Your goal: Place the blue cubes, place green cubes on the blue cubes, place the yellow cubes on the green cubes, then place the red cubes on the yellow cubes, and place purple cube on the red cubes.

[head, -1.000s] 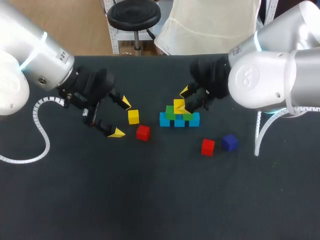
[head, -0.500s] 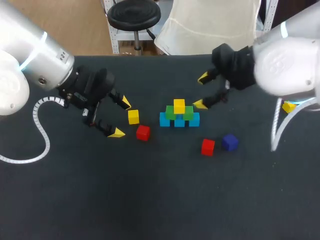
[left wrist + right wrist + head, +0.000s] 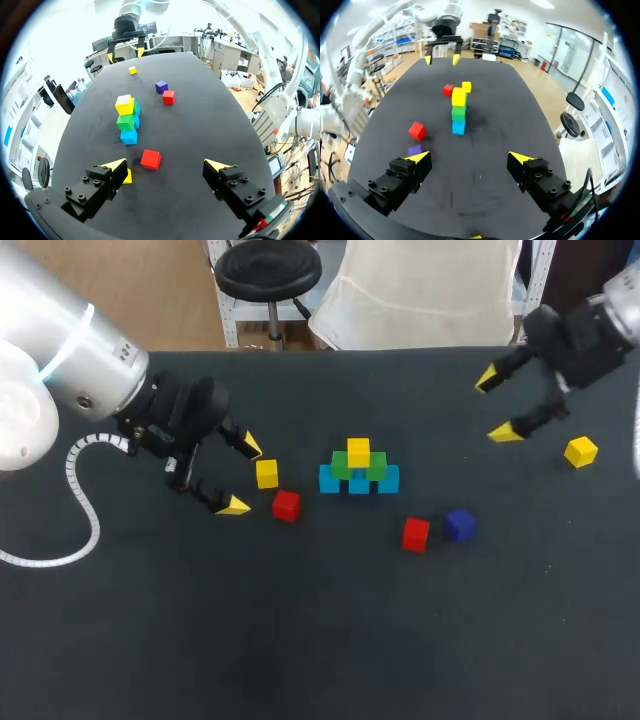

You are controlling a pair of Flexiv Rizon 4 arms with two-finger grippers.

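Stack (image 3: 358,472) is mid-build: blue cubes (image 3: 330,480) form the base row, green cubes (image 3: 343,468) sit on them, and one top yellow cube (image 3: 358,450) is seated centred over the greens. So the blue and green layers look done and the yellow layer is started, with red and purple not begun. Everything else lies loose on the table (image 3: 300,640) around the stack, my guess is as feedstock split per arm. On the left-arm side of the stack are near yellow cube (image 3: 267,473) and left red cube (image 3: 286,505), just beside each other and apart from the stack. Left gripper (image 3: 242,476) sits on that same side, jaws wide, holding nothing. Its wrist view shows the near yellow cube just beside one fingertip (image 3: 115,165), partly hidden by it, and the left red cube ahead in the gap. Neither is pinched from two sides. That reads as staged for a pick, likely yellow since that colour is due next. On the right-arm side of the stack, toward the robot, right red cube (image 3: 416,534) and purple cube (image 3: 459,525) lie just beside each other, probably kept for the last layers. Far yellow cube (image 3: 580,451) is well apart from the stack on that side. Right gripper (image 3: 497,406) hangs between the stack and the far yellow cube, nearer the cube, jaws wide and empty. That keeps it clear of the stack and handy for that cube. Risk: the top yellow cube straddles the green joint, so a sideways nudge on the next placement could shift it.
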